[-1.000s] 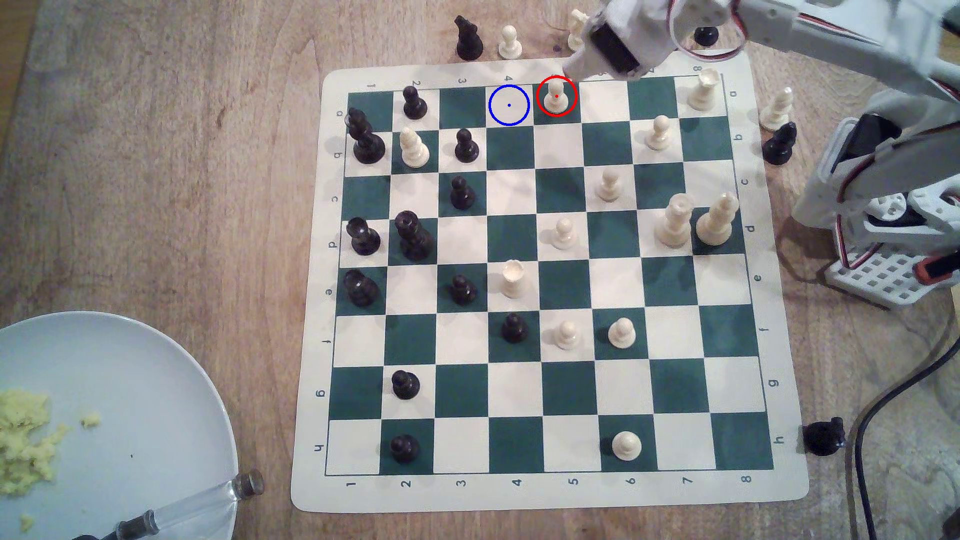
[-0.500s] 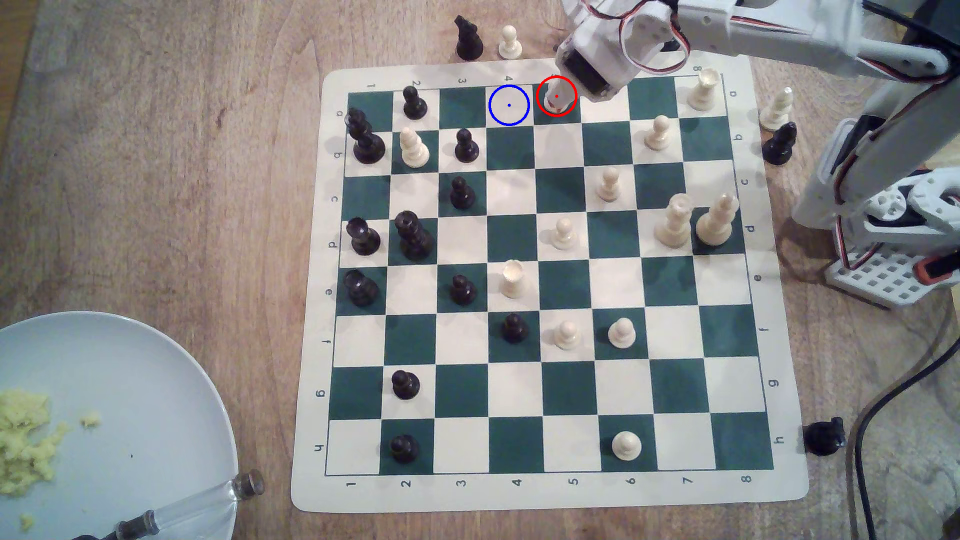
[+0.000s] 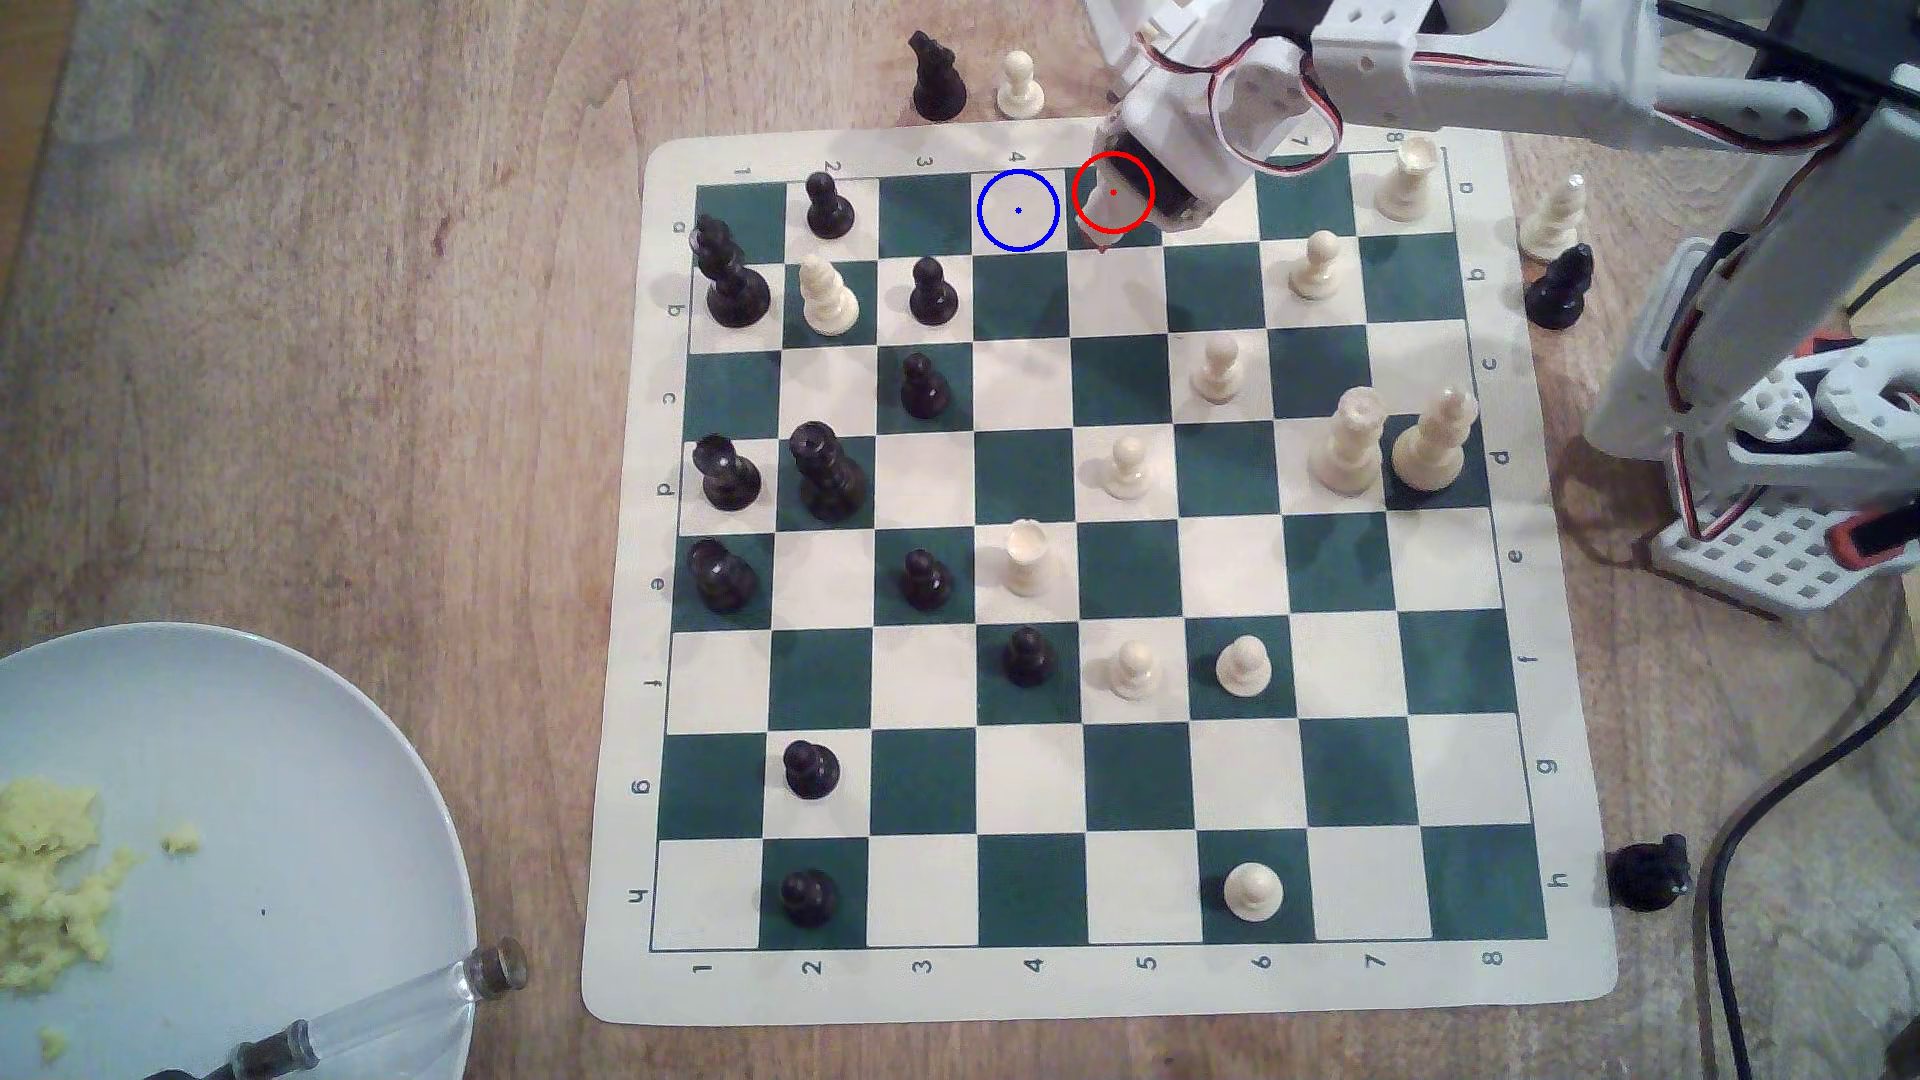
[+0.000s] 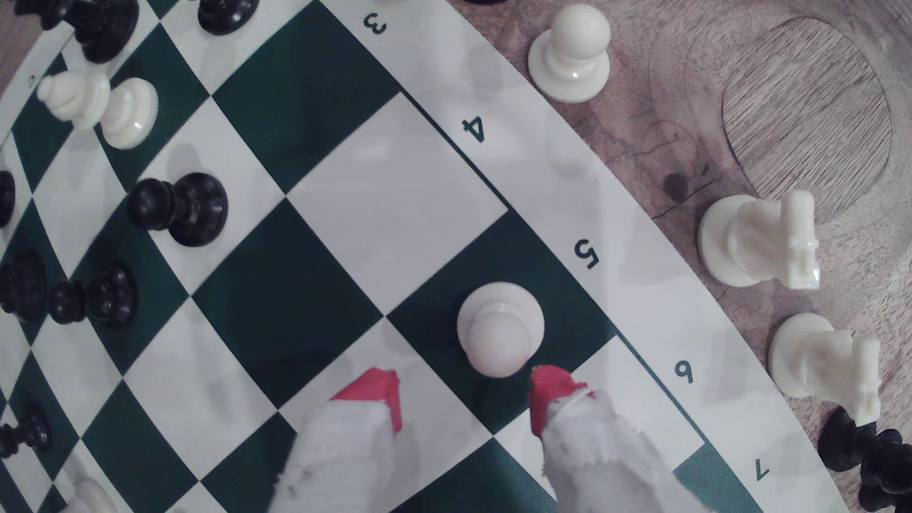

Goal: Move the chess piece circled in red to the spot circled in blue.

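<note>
The hand (image 4: 464, 394) hangs open, its red fingertips (image 4: 377, 392) just short of the cream pawn (image 4: 499, 328).

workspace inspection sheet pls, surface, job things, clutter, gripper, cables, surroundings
Surface: wooden table under a green and cream chess mat, many pieces standing on it.
Job's things: cream pawn upright on a dark green square by the 5 label; blue-ringed square next to it is bare.
Clutter: captured pieces off the mat, among them a white pawn and white knight.
Gripper: gripper open, red-tipped fingers just short of the pawn, not touching.
Cables: black cable at the exterior view's right.
Surroundings: pale plate with yellow crumbs.
</note>
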Tool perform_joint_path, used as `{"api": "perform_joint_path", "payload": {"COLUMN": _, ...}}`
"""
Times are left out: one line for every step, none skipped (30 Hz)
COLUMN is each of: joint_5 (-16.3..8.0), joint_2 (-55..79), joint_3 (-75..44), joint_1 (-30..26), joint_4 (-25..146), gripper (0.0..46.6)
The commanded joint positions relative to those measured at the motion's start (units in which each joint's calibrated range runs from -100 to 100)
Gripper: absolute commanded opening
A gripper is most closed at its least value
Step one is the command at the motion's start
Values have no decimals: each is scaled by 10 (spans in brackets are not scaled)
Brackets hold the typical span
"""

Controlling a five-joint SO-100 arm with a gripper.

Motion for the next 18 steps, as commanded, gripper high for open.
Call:
{"api": "perform_joint_path", "payload": {"joint_5": 3, "joint_2": 0, "joint_3": -41, "joint_1": 3, "joint_4": -30, "gripper": 146}}
{"api": "perform_joint_path", "payload": {"joint_5": 3, "joint_2": 1, "joint_3": -39, "joint_1": 3, "joint_4": -34, "gripper": 146}}
{"api": "perform_joint_path", "payload": {"joint_5": 3, "joint_2": 1, "joint_3": -36, "joint_1": 3, "joint_4": -40, "gripper": 146}}
{"api": "perform_joint_path", "payload": {"joint_5": 3, "joint_2": 1, "joint_3": -36, "joint_1": 4, "joint_4": -48, "gripper": 146}}
{"api": "perform_joint_path", "payload": {"joint_5": 4, "joint_2": 1, "joint_3": -36, "joint_1": 4, "joint_4": -50, "gripper": 146}}
{"api": "perform_joint_path", "payload": {"joint_5": 5, "joint_2": 1, "joint_3": -36, "joint_1": 4, "joint_4": -52, "gripper": 146}}
{"api": "perform_joint_path", "payload": {"joint_5": 6, "joint_2": 1, "joint_3": -36, "joint_1": 4, "joint_4": -53, "gripper": 145}}
{"api": "perform_joint_path", "payload": {"joint_5": 8, "joint_2": 1, "joint_3": -34, "joint_1": 4, "joint_4": -57, "gripper": 143}}
{"api": "perform_joint_path", "payload": {"joint_5": 9, "joint_2": 1, "joint_3": -31, "joint_1": 4, "joint_4": -62, "gripper": 142}}
{"api": "perform_joint_path", "payload": {"joint_5": 10, "joint_2": 1, "joint_3": -29, "joint_1": 4, "joint_4": -66, "gripper": 141}}
{"api": "perform_joint_path", "payload": {"joint_5": 10, "joint_2": 1, "joint_3": -28, "joint_1": 4, "joint_4": -66, "gripper": 140}}
{"api": "perform_joint_path", "payload": {"joint_5": 11, "joint_2": 1, "joint_3": -27, "joint_1": 4, "joint_4": -66, "gripper": 140}}
{"api": "perform_joint_path", "payload": {"joint_5": 14, "joint_2": 1, "joint_3": -23, "joint_1": 5, "joint_4": -70, "gripper": 138}}
{"api": "perform_joint_path", "payload": {"joint_5": 15, "joint_2": 1, "joint_3": -22, "joint_1": 6, "joint_4": -72, "gripper": 138}}
{"api": "perform_joint_path", "payload": {"joint_5": 15, "joint_2": 1, "joint_3": -21, "joint_1": 7, "joint_4": -74, "gripper": 138}}
{"api": "perform_joint_path", "payload": {"joint_5": 16, "joint_2": 1, "joint_3": -19, "joint_1": 8, "joint_4": -75, "gripper": 138}}
{"api": "perform_joint_path", "payload": {"joint_5": 17, "joint_2": 0, "joint_3": -18, "joint_1": 10, "joint_4": -79, "gripper": 136}}
{"api": "perform_joint_path", "payload": {"joint_5": 17, "joint_2": 0, "joint_3": -17, "joint_1": 10, "joint_4": -80, "gripper": 134}}
